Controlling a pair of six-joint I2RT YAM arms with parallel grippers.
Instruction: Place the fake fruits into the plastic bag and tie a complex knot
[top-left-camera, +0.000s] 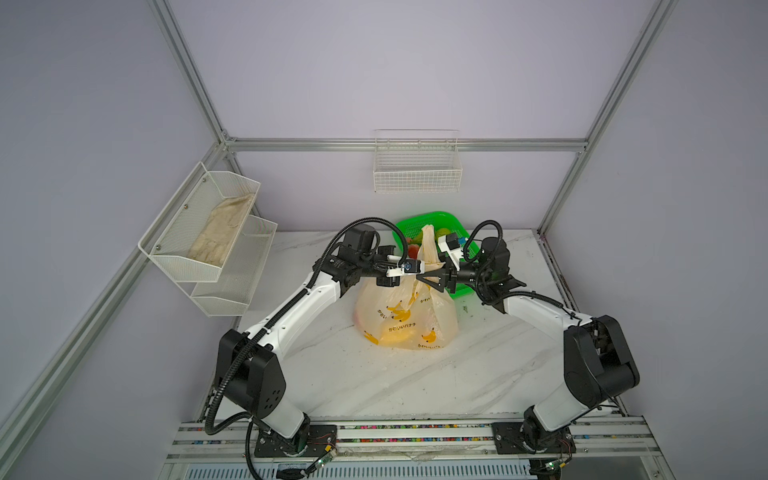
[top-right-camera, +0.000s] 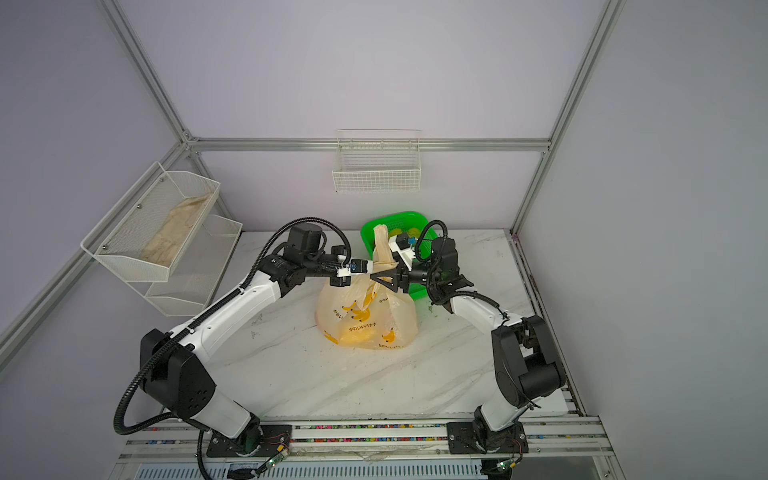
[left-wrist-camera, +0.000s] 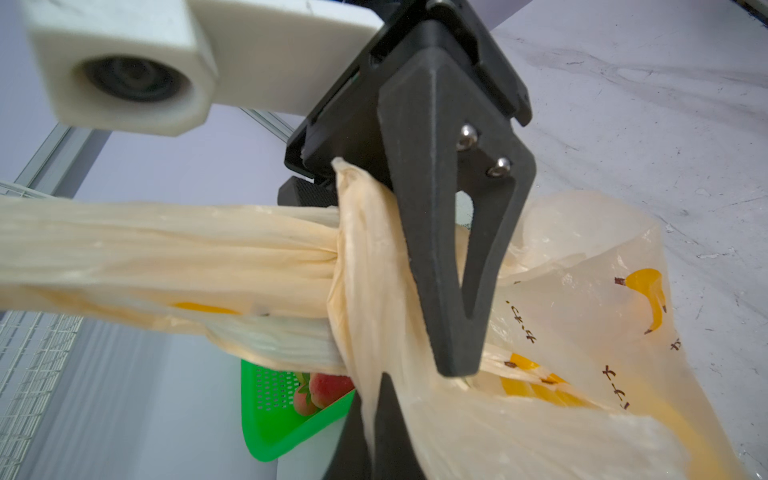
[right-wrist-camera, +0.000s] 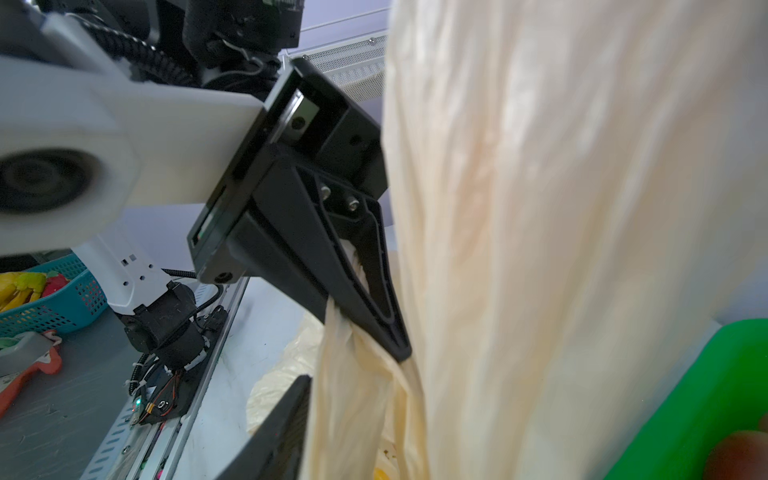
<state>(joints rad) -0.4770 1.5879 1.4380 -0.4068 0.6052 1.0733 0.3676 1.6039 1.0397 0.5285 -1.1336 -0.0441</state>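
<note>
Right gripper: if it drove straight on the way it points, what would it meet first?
Likely the cream-peach handle strip of the translucent banana-printed plastic bag, between its open jaws; just behind, the left gripper, shut on another strip. Depth unclear.

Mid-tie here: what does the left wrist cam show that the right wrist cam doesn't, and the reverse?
Left wrist only: the right gripper, jaws apart around a handle of the plastic bag, plus the bag's banana print and recognisable reddish fruit in the green basket. Right wrist only: the left gripper shut on a handle strip, and a blue basket beyond the table. Both: cream handle strips and the green basket.
</note>
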